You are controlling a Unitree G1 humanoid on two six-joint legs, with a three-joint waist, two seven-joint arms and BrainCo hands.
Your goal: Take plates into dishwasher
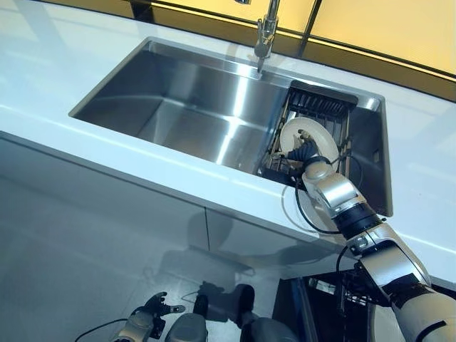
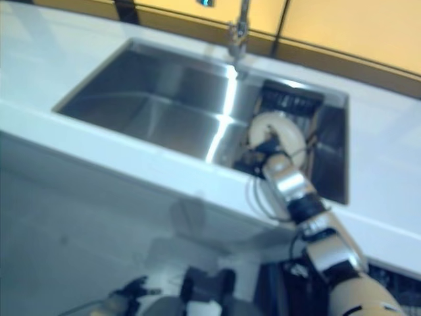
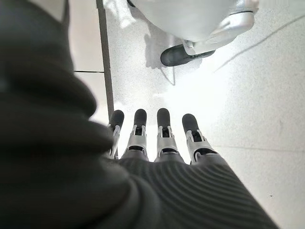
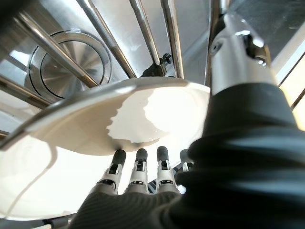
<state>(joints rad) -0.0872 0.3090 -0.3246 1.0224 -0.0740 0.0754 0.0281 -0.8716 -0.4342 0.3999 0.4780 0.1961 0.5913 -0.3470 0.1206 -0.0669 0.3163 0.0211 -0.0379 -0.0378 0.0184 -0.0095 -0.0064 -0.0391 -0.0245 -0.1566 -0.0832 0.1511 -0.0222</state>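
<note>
Right hand reaches into the sink's dish rack at the white plate lying tilted there. Right wrist view: fingers under the plate rim, thumb over, not yet pinching. Left hand hangs idle above the floor, fingers straight.

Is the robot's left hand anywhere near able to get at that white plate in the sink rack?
Probably not as it stands: the left hand hangs low by the floor, the counter between it and the plate, where the right hand already is.
</note>
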